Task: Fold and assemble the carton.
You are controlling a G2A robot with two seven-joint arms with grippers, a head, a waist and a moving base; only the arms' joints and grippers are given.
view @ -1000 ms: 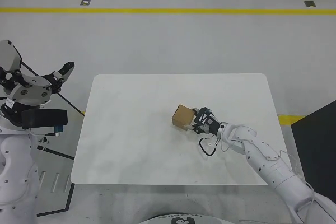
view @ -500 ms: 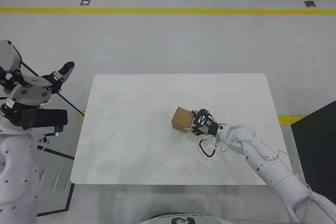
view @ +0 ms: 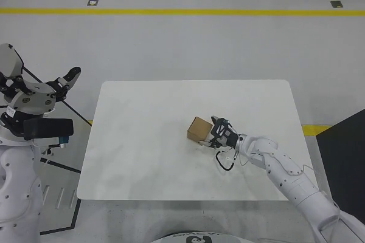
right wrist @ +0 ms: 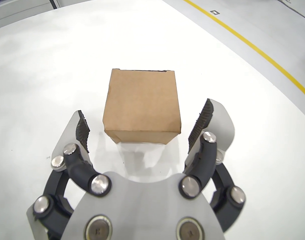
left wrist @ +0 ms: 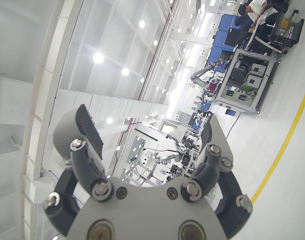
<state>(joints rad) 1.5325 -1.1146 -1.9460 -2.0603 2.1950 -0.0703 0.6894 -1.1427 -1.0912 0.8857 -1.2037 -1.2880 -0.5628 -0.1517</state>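
Just beside the closed brown carton point(right wrist: 142, 101), right hand point(view: 213, 131) low over the table point(right wrist: 42, 63), fingers apart.

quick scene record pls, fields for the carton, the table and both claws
carton: small brown cardboard carton, folded into a closed box shape, standing near the table's middle
table: white rounded-corner table
right claw: right claw open, low at the carton, one finger on either side, pads apart from it
left claw: left claw open, holding nothing, raised beside the table
task state: carton looks assembled; a thin dark seam shows along its far top edge
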